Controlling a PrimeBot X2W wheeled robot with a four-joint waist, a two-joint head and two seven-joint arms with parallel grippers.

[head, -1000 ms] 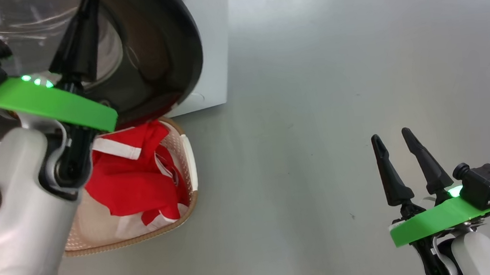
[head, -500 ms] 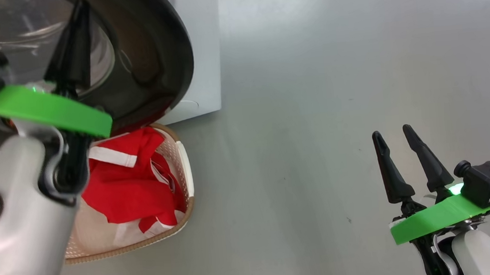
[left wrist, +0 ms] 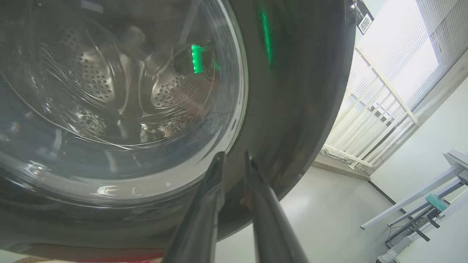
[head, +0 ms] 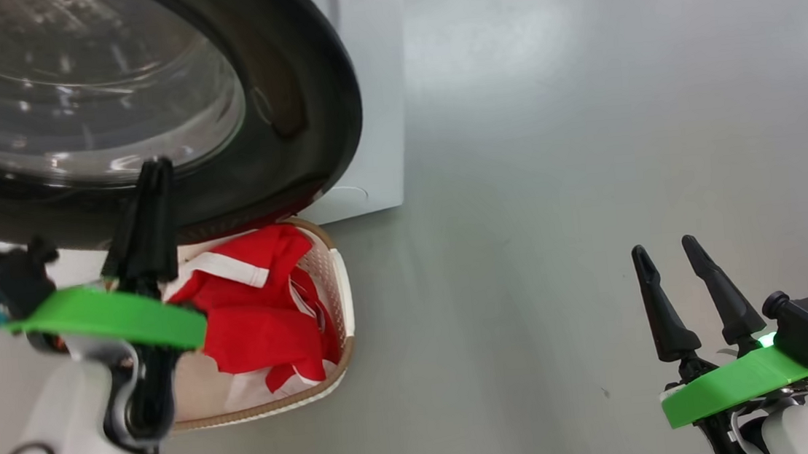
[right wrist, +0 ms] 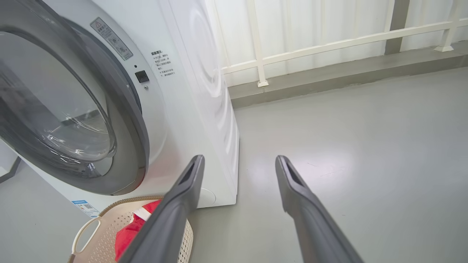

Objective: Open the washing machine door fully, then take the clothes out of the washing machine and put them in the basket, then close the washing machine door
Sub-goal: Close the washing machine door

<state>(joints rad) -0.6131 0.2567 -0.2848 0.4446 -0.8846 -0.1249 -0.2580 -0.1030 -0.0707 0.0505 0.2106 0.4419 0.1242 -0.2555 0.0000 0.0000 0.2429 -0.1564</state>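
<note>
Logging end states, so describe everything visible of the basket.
The basket is cream plastic with perforated walls, a brown woven-look rim and white side handles. It stands upright on the grey floor before the washing machine, its far edge under the washing machine door. Red clothes with white trim lie heaped inside; nothing grips it.

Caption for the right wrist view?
Open right gripper hovers over floor beside washing machine; red clothes lie in basket.
</note>
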